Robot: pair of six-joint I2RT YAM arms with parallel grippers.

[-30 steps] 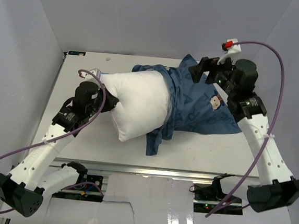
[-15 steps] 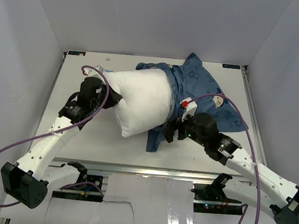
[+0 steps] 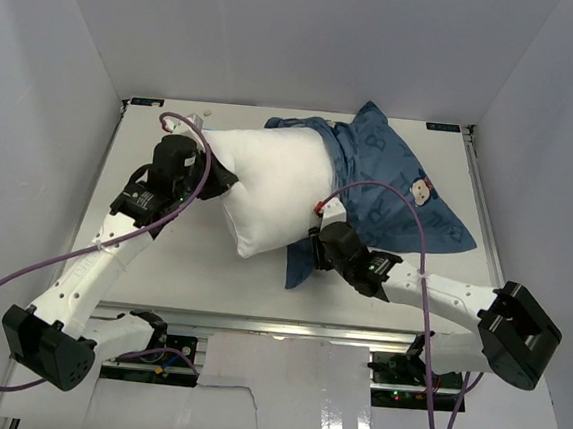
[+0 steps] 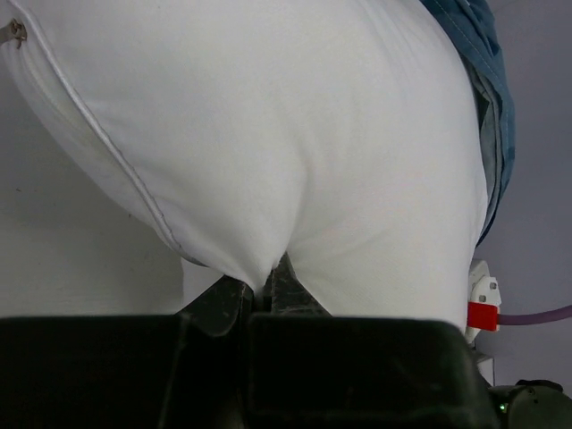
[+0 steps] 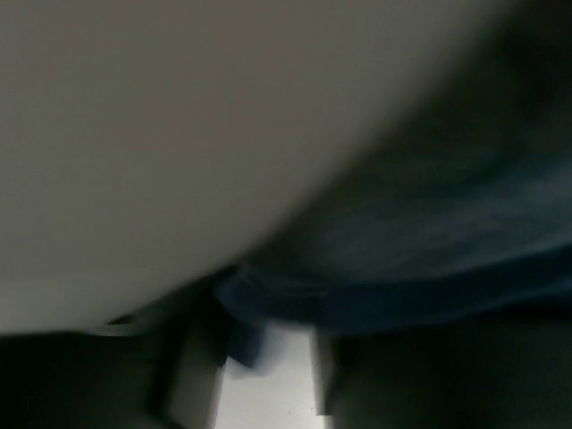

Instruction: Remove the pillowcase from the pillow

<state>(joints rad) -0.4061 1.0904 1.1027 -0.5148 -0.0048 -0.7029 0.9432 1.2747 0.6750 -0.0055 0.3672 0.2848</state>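
Nearest, the right claw [image 5: 259, 380] sits low at the near hem of the pillowcase [image 3: 393, 199]. Its jaws are apart with a blue fold hanging between them, blurry view tho. Further back, the left claw [image 4: 264, 293] is pinched tight on the left end of the pillow [image 3: 269, 188]. The pillow lies mid-worktop [image 3: 192, 266], its right part inside the pillowcase, which spreads out to the far right.

Table [image 3: 211, 268]: white, flat top, matte. 
Back wall [image 3: 301, 45]: plain white panel. 
Left wall [image 3: 31, 152] and right wall [image 3: 553, 148]: the same, enclosing the table. 
Metal rail [image 3: 277, 326]: silver, along the table's near edge. 
Glossy white panel [image 3: 349, 421]: below the rail, reflective.
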